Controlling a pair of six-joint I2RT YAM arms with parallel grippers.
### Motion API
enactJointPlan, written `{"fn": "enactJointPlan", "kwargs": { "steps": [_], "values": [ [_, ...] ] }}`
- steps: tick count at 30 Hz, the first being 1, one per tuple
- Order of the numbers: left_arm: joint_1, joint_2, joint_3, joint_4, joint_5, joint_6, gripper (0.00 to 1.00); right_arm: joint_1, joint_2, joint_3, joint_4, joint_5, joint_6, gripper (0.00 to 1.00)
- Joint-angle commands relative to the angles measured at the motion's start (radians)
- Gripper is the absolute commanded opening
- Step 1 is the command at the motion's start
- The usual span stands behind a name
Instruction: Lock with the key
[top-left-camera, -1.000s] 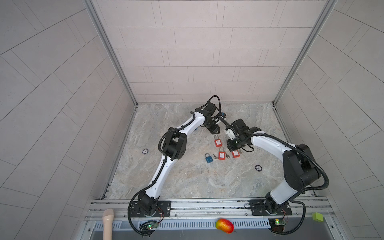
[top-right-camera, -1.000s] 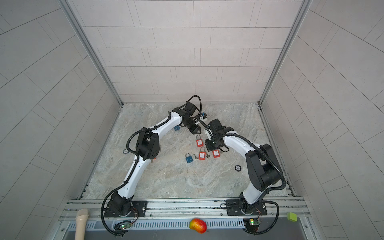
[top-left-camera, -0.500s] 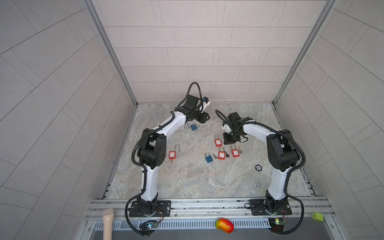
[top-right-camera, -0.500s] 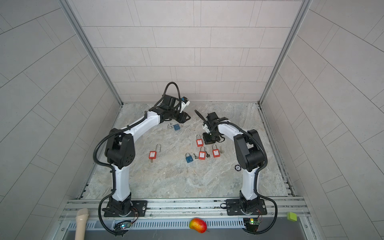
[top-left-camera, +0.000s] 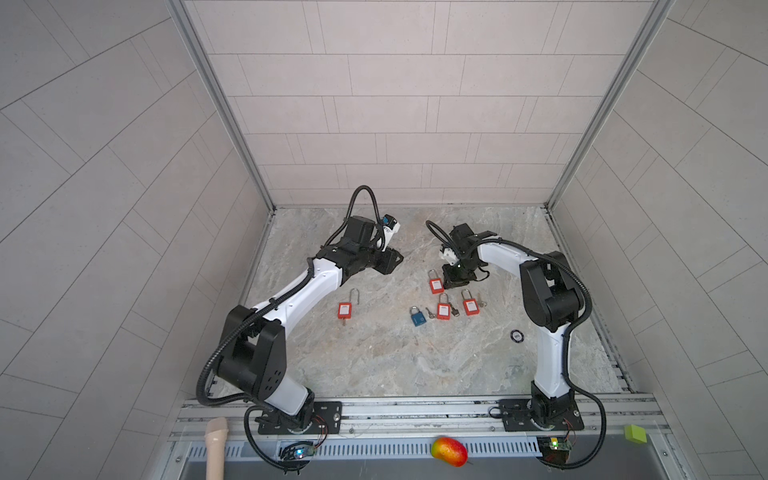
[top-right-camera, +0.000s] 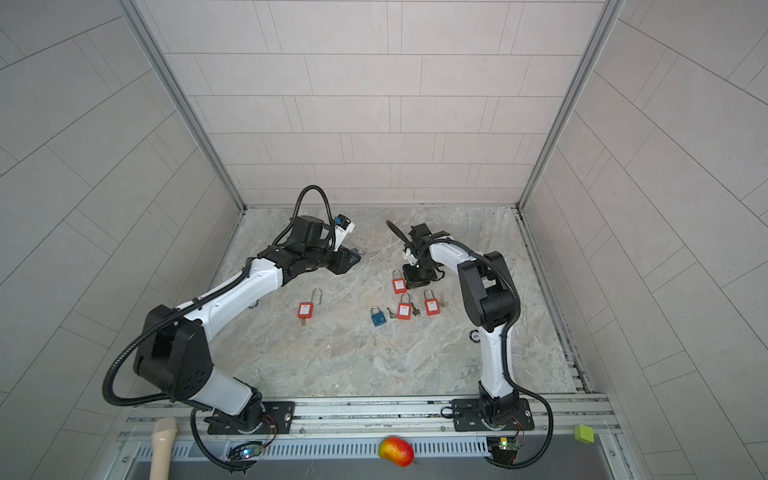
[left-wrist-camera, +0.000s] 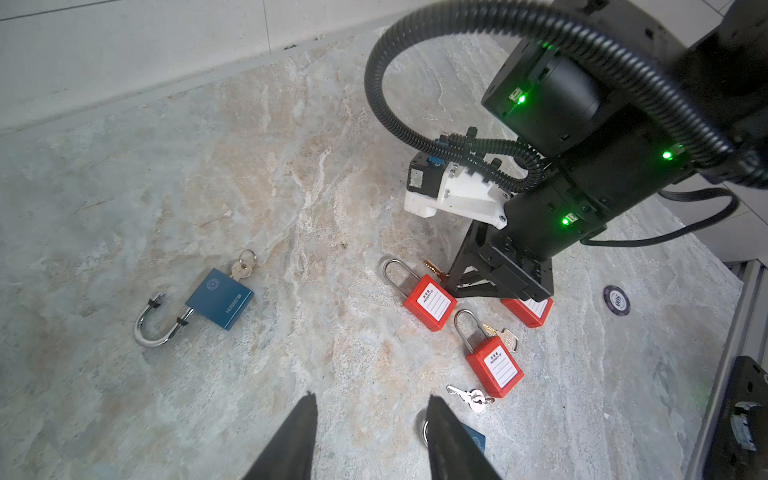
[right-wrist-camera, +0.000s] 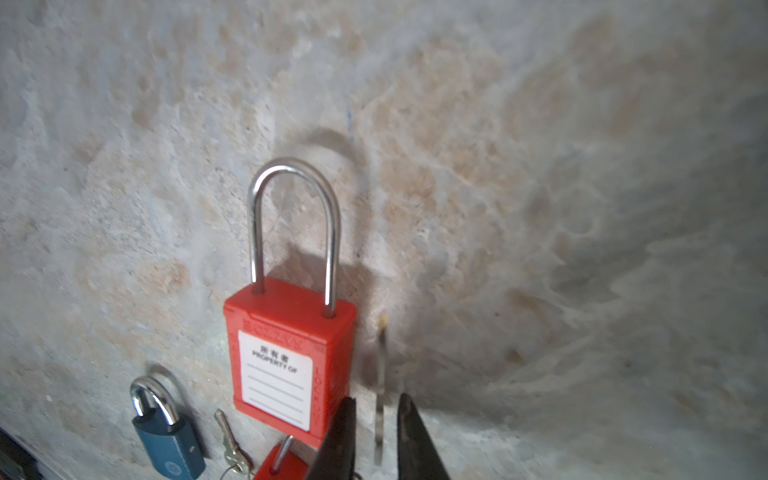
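A red padlock (right-wrist-camera: 291, 332) with its shackle pushed in lies on the stone floor (top-left-camera: 374, 365), also in both top views (top-left-camera: 435, 286) (top-right-camera: 399, 285). Right beside it a thin key (right-wrist-camera: 380, 395) shows edge-on and blurred between the parted fingers of my right gripper (right-wrist-camera: 376, 409), with a small gap on each side. In both top views the right gripper (top-left-camera: 455, 282) (top-right-camera: 417, 283) points down next to that padlock. My left gripper (left-wrist-camera: 371, 409) (top-left-camera: 395, 261) hovers open and empty at the back left, near a blue padlock (left-wrist-camera: 216, 303) with a raised shackle and a key in it.
A red padlock with an open shackle (top-left-camera: 345, 309) lies alone on the left. A small blue padlock (top-left-camera: 417, 318), two more red padlocks (top-left-camera: 444, 311) (top-left-camera: 470, 306) and loose keys (left-wrist-camera: 471, 397) cluster mid-floor. A black disc (top-left-camera: 516, 335) lies to the right. A mango (top-left-camera: 449, 451) rests on the front rail.
The two grippers have drawn apart from the middle; the left one swung to the back left. The open-shackle red padlock now lies uncovered on the left. The right jaws have parted around the key.
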Motion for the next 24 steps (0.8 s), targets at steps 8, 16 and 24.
{"fn": "enactJointPlan", "kwargs": {
  "steps": [8,16,24],
  "values": [
    [0.049,-0.133,-0.044,-0.035,-0.056,-0.089,0.54,-0.006,-0.082,0.030,-0.016,0.125,-0.017,0.42],
    [0.067,-0.077,0.005,-0.125,-0.088,-0.162,0.55,0.008,-0.249,-0.023,0.097,0.190,-0.137,0.46],
    [0.088,-0.086,-0.048,-0.114,-0.225,-0.276,0.53,0.123,-0.322,-0.052,0.240,0.169,-0.506,0.48]
  ]
}}
